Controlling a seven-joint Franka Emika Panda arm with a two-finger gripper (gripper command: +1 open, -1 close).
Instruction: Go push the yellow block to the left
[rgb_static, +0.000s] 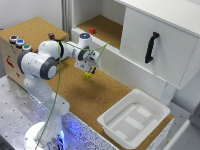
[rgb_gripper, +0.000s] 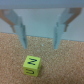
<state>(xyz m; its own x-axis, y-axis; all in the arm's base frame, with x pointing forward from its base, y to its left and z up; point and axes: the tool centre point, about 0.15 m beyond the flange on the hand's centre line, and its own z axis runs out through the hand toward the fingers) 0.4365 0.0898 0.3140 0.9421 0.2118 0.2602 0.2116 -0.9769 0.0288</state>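
Note:
The yellow block (rgb_static: 88, 75) lies on the cork tabletop (rgb_static: 75, 95), in front of the white cabinet's low wall. In the wrist view the yellow block (rgb_gripper: 31, 65) shows dark letters on its faces. My gripper (rgb_static: 89, 68) hangs well above the block and a little behind it. Seen from the wrist, the gripper (rgb_gripper: 41, 45) is open, with both grey fingers (rgb_gripper: 21, 30) spread wide and nothing between them. The block sits on the cork short of the fingertips, nearer one finger than the other, and touches neither.
A white bin (rgb_static: 134, 117) stands on the cork at the exterior view's right. Behind it is a white cabinet with a black handle (rgb_static: 151, 47). A red block (rgb_static: 92, 30) sits on its open shelf. Coloured buttons (rgb_static: 20, 43) sit on a box at the left.

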